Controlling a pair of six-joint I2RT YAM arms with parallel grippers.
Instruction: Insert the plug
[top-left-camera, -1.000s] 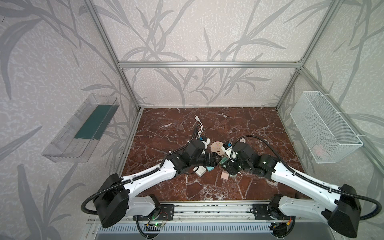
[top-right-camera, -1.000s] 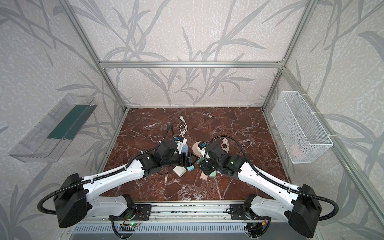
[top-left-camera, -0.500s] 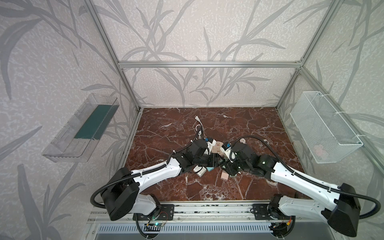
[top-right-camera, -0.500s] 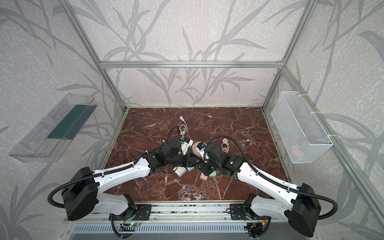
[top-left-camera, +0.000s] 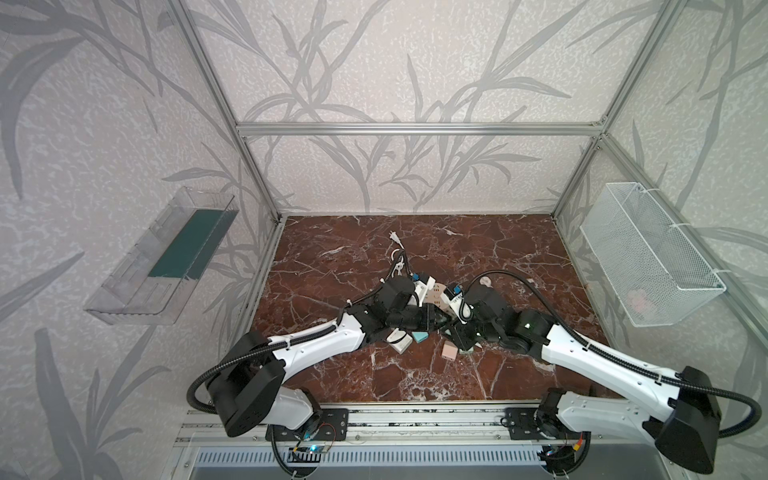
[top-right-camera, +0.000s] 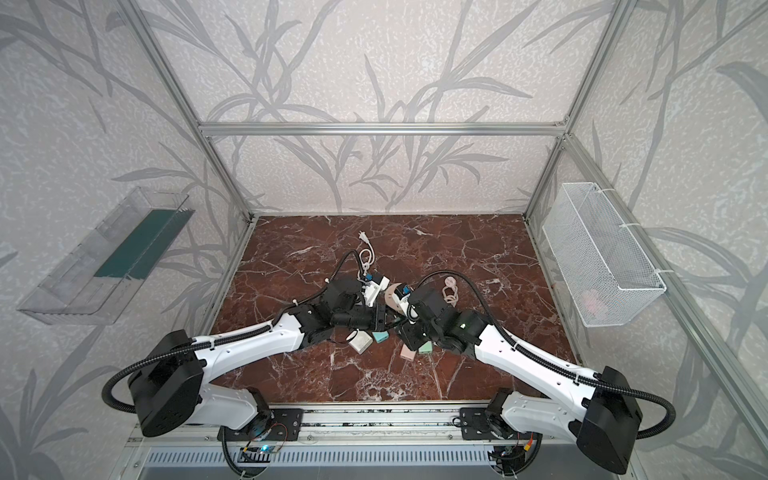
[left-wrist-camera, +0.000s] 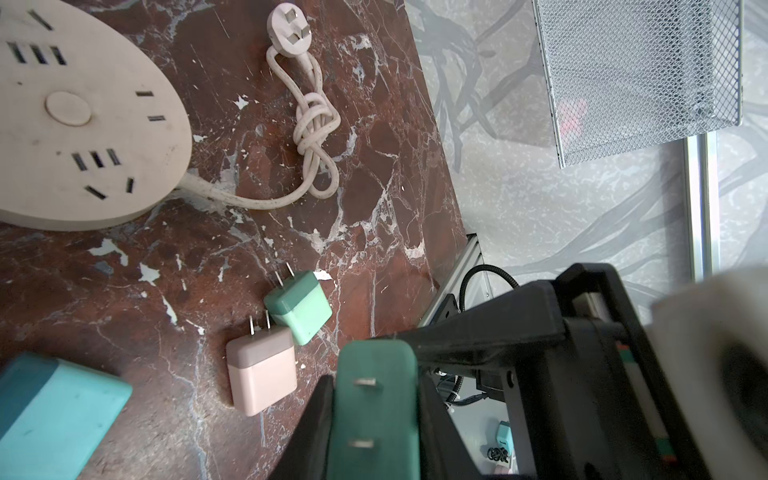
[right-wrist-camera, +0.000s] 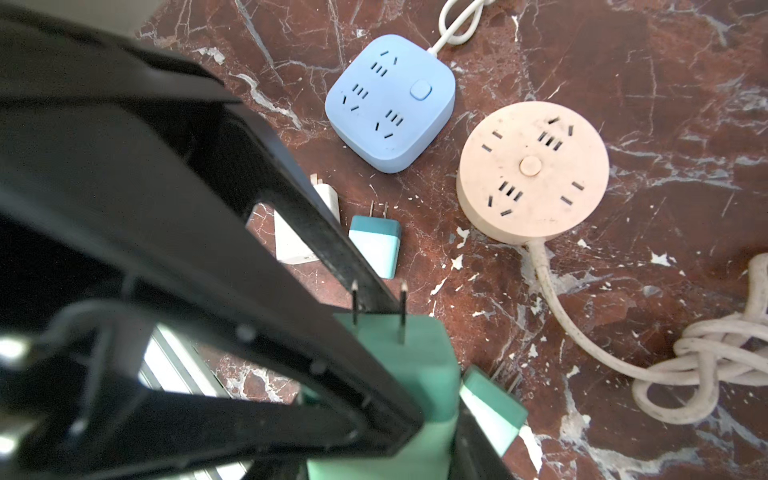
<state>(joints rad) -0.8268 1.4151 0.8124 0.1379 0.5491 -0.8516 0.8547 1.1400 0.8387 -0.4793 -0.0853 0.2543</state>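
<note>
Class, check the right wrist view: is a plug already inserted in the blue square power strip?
No, every slot on the blue power strip shows open and empty, with no plug seated in it.

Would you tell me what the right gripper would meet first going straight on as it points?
Probably a finger of the left gripper, crossing at the prongs of the green plug the right gripper holds; beyond it, the teal adapter. Depth is unclear.
</note>
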